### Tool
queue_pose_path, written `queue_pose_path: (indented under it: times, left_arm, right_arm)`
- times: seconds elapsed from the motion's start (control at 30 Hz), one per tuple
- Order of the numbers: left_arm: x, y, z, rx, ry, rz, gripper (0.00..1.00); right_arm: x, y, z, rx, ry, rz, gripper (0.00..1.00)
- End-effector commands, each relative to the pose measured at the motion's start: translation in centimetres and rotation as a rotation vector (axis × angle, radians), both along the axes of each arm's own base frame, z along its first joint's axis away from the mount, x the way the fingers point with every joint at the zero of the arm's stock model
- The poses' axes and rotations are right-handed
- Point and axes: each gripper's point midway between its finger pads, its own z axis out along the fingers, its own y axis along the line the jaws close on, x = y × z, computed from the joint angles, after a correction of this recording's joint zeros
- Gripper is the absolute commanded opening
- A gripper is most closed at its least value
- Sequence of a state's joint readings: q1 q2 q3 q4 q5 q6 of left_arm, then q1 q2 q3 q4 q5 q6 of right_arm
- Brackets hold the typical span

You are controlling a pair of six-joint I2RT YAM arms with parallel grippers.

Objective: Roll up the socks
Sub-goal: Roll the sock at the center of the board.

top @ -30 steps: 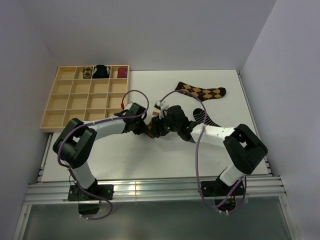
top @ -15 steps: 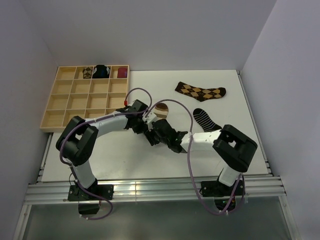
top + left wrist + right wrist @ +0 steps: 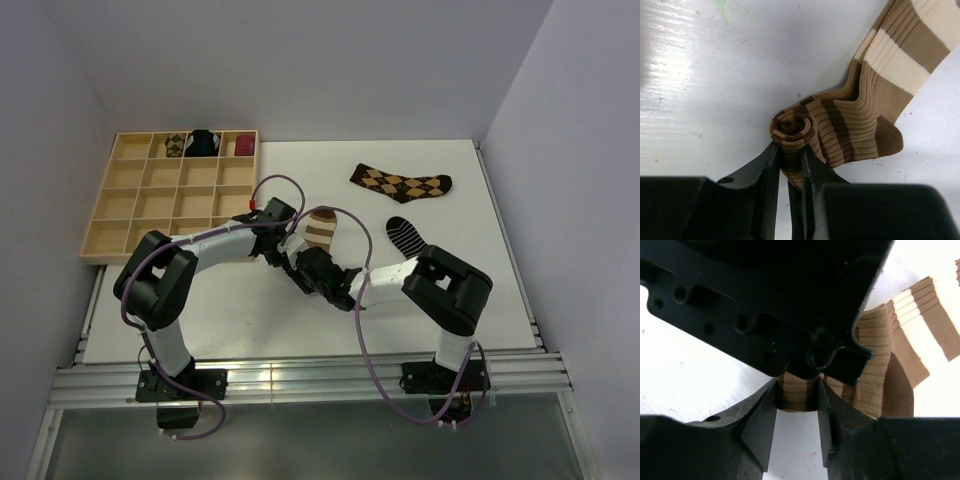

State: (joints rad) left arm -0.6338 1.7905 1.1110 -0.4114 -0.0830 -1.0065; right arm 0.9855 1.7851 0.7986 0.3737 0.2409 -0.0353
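The brown-and-cream striped sock (image 3: 322, 230) lies mid-table, its near end wound into a tight roll (image 3: 792, 127). My left gripper (image 3: 790, 150) is shut on that roll, one finger pressed against each side. My right gripper (image 3: 796, 392) comes at it from the opposite side, its jaws closed against the same roll (image 3: 797, 392), right under the left gripper's body (image 3: 765, 300). From above, the left gripper (image 3: 288, 255) and right gripper (image 3: 308, 268) meet tip to tip. The argyle sock (image 3: 400, 182) lies flat at the back right. The short black striped sock (image 3: 408, 237) lies behind the right arm.
A wooden compartment tray (image 3: 140, 205) stands at the back left, with three sock bundles (image 3: 204, 143) in its back row. The right arm's elbow (image 3: 445, 285) and cable loop (image 3: 360, 320) sit over the near right of the table.
The right arm lowered its gripper, already beside the left one. Its jaws narrowed onto the roll. The striped sock's leg now shows flat behind the grippers.
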Motion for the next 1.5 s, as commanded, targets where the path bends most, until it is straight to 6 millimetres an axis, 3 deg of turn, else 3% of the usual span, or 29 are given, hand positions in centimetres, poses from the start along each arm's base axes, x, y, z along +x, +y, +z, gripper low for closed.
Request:
queue_pose_path:
  times: [0.0, 0.1, 0.13, 0.17, 0.33, 0.4, 0.43, 0.77, 1.0, 1.47]
  left_arm:
    - [-0.8, -0.4, 0.1, -0.001, 0.019, -0.039, 0.17]
    - [-0.5, -0.4, 0.5, -0.012, -0.002, -0.029, 0.22]
    - [-0.5, -0.4, 1.0, -0.023, -0.018, -0.025, 0.28]
    - [-0.4, -0.3, 1.3, -0.026, -0.032, -0.022, 0.32]
    - [0.6, 0.0, 3.7, -0.061, -0.132, 0.014, 0.53]
    - [0.9, 0.4, 4.5, -0.078, -0.172, 0.034, 0.58]
    - [1.0, 0.6, 4.8, -0.087, -0.185, 0.045, 0.61]
    - [1.1, 2.2, 7.1, -0.194, -0.333, 0.121, 0.65]
    - [0.7, 2.0, 6.5, -0.259, -0.368, 0.133, 0.64]
    - [-0.2, 2.7, 3.5, -0.303, -0.357, 0.198, 0.59]
  right_arm:
    - [1.1, 1.2, 0.6, 0.005, -0.051, -0.011, 0.40]
    - [0.8, 1.1, 0.1, 0.000, -0.026, -0.005, 0.17]
    - [0.5, 1.2, 0.2, 0.007, -0.019, 0.001, 0.05]
    - [0.4, 1.2, 0.4, 0.015, -0.011, 0.006, 0.00]
    - [-0.9, 1.2, 0.8, 0.127, 0.125, 0.060, 0.00]
    - [-0.3, 0.5, 0.9, 0.164, 0.170, 0.044, 0.00]
    - [-1.1, 1.0, 1.0, 0.200, 0.222, 0.094, 0.00]
    - [-1.2, 1.0, 1.8, 0.462, 0.539, 0.183, 0.00]
    - [-1.1, 0.9, 2.2, 0.649, 0.764, 0.209, 0.00]
    - [-0.2, 0.9, 0.4, 0.671, 0.855, 0.136, 0.00]
